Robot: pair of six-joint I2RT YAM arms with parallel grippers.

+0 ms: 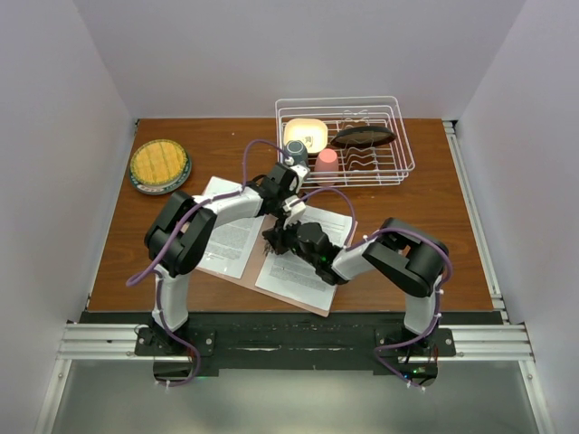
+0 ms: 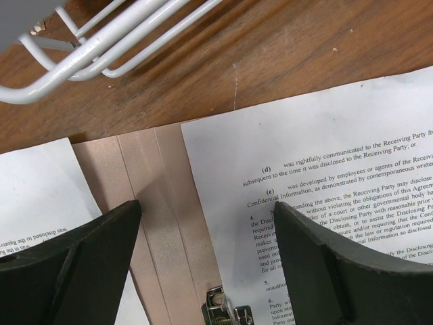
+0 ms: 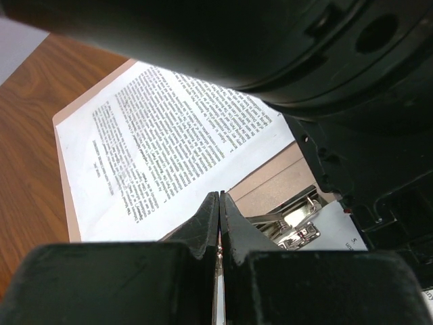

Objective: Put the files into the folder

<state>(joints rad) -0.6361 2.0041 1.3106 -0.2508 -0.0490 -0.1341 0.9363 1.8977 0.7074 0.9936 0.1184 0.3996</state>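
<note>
The salmon-pink folder (image 1: pixel 246 277) lies open on the table with one of the files on each leaf: a white printed sheet on the left leaf (image 1: pixel 231 240) and another on the right leaf (image 1: pixel 303 271). My left gripper (image 2: pixel 206 223) hovers open over the far end of the spine (image 2: pixel 152 203), one finger above each sheet, nothing between them. The silver clip (image 2: pixel 223 308) sits just below. My right gripper (image 3: pixel 218 203) is shut, low over the spine beside the clip (image 3: pixel 291 227), with a printed sheet (image 3: pixel 169 128) beyond its tips. In the top view both grippers meet at the spine, left (image 1: pixel 288 202) and right (image 1: pixel 271 242).
A white wire dish rack (image 1: pixel 407 152) stands at the back right, holding a yellow dish (image 1: pixel 305 134) and a dark object (image 1: pixel 362 136). A pink cup (image 1: pixel 326 163) and a grey cup (image 1: pixel 295 152) stand at its front. A plate with a yellow round item (image 1: pixel 159 165) is at back left.
</note>
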